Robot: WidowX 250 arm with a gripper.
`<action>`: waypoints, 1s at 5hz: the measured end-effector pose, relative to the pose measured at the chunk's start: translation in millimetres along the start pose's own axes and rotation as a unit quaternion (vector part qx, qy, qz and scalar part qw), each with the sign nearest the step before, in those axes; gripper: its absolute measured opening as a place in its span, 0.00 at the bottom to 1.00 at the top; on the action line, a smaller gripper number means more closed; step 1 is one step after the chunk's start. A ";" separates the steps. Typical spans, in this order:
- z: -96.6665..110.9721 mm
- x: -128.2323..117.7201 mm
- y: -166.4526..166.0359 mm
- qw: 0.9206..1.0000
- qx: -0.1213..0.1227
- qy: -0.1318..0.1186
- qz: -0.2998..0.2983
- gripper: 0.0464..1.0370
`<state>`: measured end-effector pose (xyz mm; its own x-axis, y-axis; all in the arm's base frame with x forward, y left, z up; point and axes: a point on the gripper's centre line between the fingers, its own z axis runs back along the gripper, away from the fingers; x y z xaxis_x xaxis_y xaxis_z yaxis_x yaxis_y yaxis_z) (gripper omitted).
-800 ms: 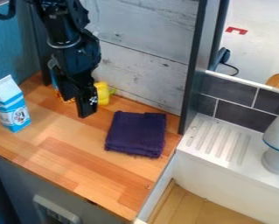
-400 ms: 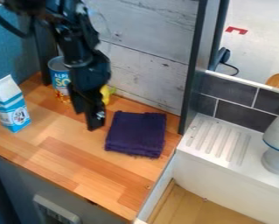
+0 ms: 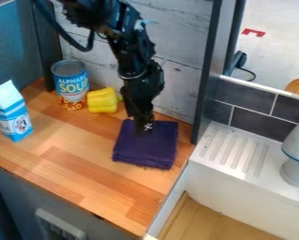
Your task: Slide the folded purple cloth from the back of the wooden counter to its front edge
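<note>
Carton, blue and white with a pale gabled top, stands upright by the left edge of the desk. The desk has a smooth, butcher-block-like surface of wooden strips in light and reddish tones. Near its rear left corner stands a cylindrical can, with a ribbed metal rim and a printed label, blue above and orange below. Just beside it, to the right, lies a rounded, lobed yellow pepper with a green stem end, close to the rear edge. Behind runs a wall of rough, whitewashed planks, the grain and knots visible.

The black, segmented arm slants down from the top edge of the view. Its tool hangs over the rear part of a dark purple cloth; contact cannot be determined, nor can it be told whether the tool is open or closed. The cloth is soft, folded into a thick, flat, roughly square pad with slightly fuzzy edges, and lies near the rear right corner of the desk.

Further right: a straight dark post, dark rectangular tiles with pale joints, a white ridged drainboard, and a rounded, pale grey object with a blue band.
</note>
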<state>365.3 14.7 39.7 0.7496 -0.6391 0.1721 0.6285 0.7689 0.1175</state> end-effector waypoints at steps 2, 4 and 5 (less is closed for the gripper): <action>-27.9 15.6 0.6 1.000 0.014 0.017 0.010 0.96; -53.7 8.7 -3.7 0.999 -0.001 0.033 0.006 0.96; -55.8 4.4 -5.9 0.999 0.002 0.033 0.014 0.96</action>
<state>376.5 6.2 -14.8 0.7787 -0.6178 0.1095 0.6070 0.7859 0.1180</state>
